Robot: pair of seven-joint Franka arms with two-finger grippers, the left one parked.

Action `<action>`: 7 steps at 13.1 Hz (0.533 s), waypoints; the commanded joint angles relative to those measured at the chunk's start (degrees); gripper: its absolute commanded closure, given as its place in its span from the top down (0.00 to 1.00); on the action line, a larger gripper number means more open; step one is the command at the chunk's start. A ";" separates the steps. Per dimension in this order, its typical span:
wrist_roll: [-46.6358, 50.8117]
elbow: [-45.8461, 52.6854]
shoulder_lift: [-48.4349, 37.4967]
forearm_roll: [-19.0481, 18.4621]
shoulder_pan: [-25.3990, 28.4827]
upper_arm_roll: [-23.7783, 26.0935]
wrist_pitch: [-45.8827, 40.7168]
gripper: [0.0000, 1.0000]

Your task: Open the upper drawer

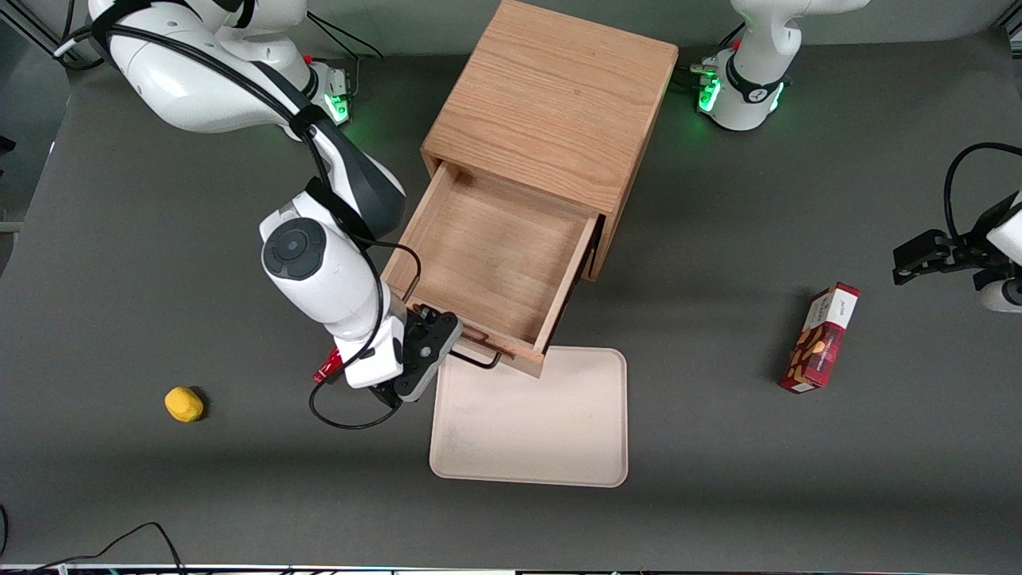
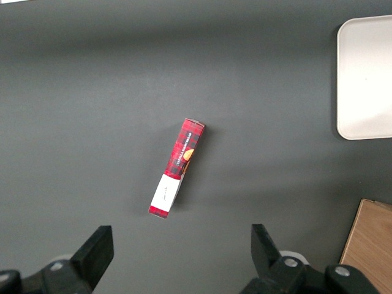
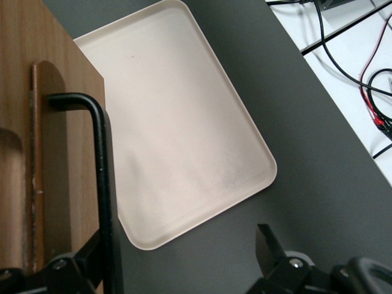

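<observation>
- One oak cabinet (image 1: 555, 104) stands on the dark grey table (image 1: 136, 263), and its upper drawer (image 1: 487, 263) is pulled well out toward the front camera, so the bare wood-grain tray shows from above.
- The drawer's front panel overhangs the edge of a cream plastic tray (image 1: 531, 423) that lies flat on the table, nearer the front camera than the cabinet.
- A black wire handle (image 3: 98, 184) runs along the drawer front; in the right wrist view it is a bent black bar standing off the wood panel.
- The right arm's gripper (image 1: 423, 351) sits at the drawer front, at the end of the handle toward the working arm's side, just above the tray's corner.
- In the right wrist view its two fingers stand spread apart: one finger (image 3: 76, 266) lies right by the handle bar, while the other finger (image 3: 269, 248) hangs over the table beside the tray. Nothing is clamped between them.
- A small yellow object (image 1: 184, 404) rests on the table toward the working arm's end, well apart from the cabinet.
- A red snack box (image 1: 820, 338) lies toward the parked arm's end of the table; the left wrist view shows it (image 2: 176, 168) lying flat, well apart from the cream tray.
</observation>
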 commanded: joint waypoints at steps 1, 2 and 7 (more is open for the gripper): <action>0.70 2.11 -0.23 2.39 0.45 -1.01 1.46 1.00; 0.62 2.29 -0.40 3.80 0.45 -0.92 1.19 1.00; 0.44 4.57 -0.41 10.47 0.19 -0.92 -2.40 1.00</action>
